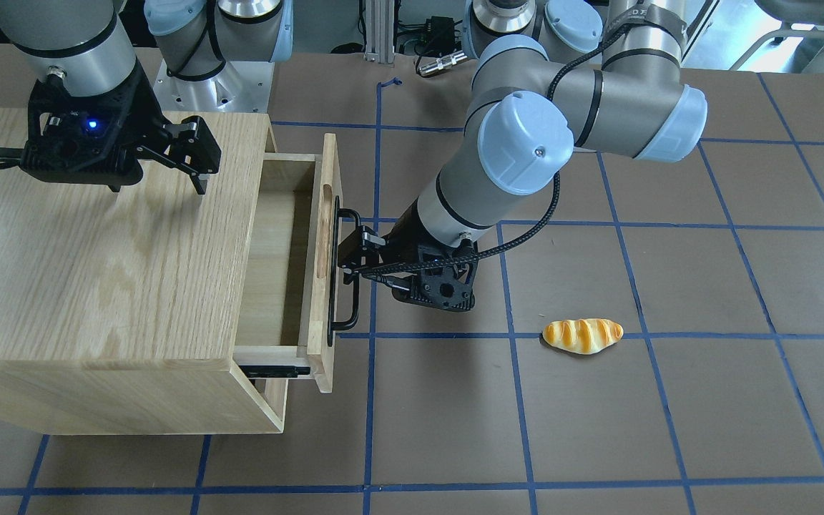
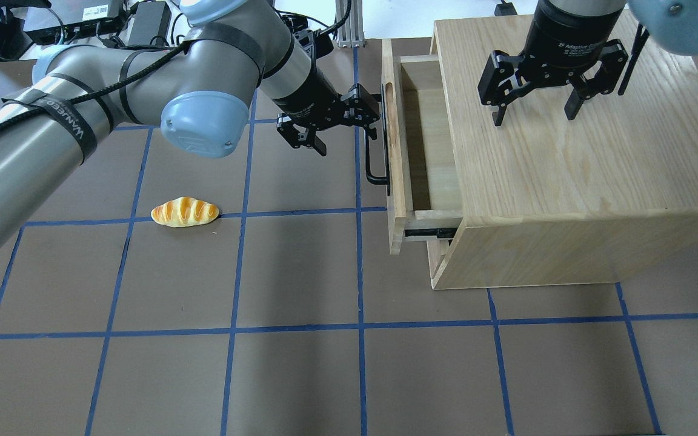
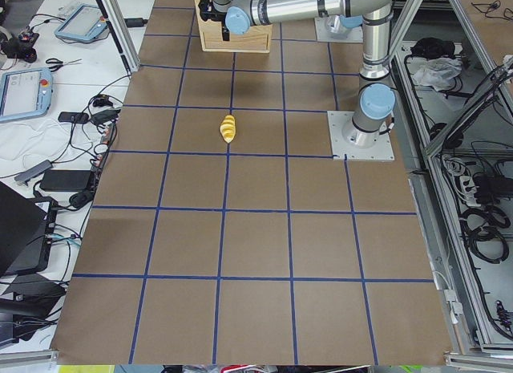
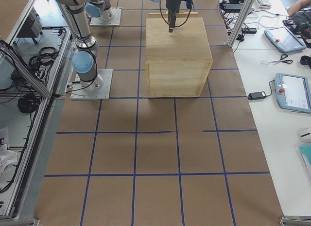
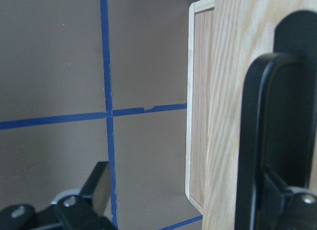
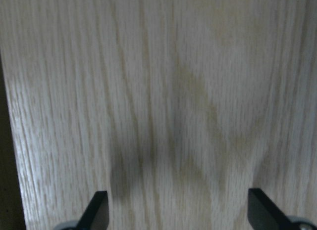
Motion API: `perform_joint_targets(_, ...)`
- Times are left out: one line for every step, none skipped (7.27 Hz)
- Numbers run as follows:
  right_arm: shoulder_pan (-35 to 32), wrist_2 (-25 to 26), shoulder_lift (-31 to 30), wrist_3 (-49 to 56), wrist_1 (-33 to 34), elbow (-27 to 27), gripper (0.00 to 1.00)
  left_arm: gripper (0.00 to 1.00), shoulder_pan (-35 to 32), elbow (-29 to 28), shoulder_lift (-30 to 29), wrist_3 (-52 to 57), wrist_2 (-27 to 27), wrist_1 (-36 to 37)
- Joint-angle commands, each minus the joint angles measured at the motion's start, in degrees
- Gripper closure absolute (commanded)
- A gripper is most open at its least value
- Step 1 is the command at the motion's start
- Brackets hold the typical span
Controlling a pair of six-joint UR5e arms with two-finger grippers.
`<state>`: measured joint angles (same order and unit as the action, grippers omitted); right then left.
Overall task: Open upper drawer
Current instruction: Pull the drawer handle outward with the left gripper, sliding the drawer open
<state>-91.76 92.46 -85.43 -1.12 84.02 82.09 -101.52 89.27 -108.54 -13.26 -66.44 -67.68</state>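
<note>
The upper drawer (image 1: 326, 179) is pulled partway out of the light wood cabinet (image 1: 97, 250), with its empty inside showing and a black side rail below. Its black bar handle (image 1: 333, 300) runs along the slotted front panel. It also shows in the overhead view (image 2: 392, 181). My left gripper (image 1: 365, 266) is open at the handle (image 2: 379, 151), with one finger up against the bar and the other out over the table. In the left wrist view the handle (image 5: 262, 141) fills the right side. My right gripper (image 2: 534, 118) is open and empty, pointing down just above the cabinet top (image 6: 168, 91).
A bread roll (image 2: 184, 212) lies on the brown mat with blue tape lines, well away from the drawer on my left side. The cabinet (image 4: 177, 46) stands on my right side of the table. Monitors and tablets lie on a bench along the table's side, across from my arms.
</note>
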Motion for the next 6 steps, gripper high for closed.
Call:
perform_joint_targets(0.00,0.00,0.00,0.06,0.00,0.00,0.00,0.00,3.58,-0.06,0.78,2.18,0.08,-2.62)
perform_joint_targets(0.00,0.00,0.00,-0.03,0.00,0.09,0.00,0.00,5.43,0.29,1.74,3.66,0.08,-3.76)
perform_joint_targets(0.00,0.00,0.00,-0.03,0.00,0.09,0.00,0.00,6.50,0.38,2.36,5.94,0.00,-5.60)
perform_joint_targets(0.00,0.00,0.00,-0.03,0.00,0.00,0.00,0.00,7.55,0.38,2.63,6.13,-0.09,-6.31)
perform_joint_targets(0.09,0.00,0.00,-0.03,0.00,0.00,0.00,0.00,8.00,0.47,2.89,7.09,-0.18,-6.93)
perform_joint_targets(0.00,0.00,0.00,-0.03,0.00,0.00,0.00,0.00,8.17,0.38,3.07,9.37,-3.66,-8.24)
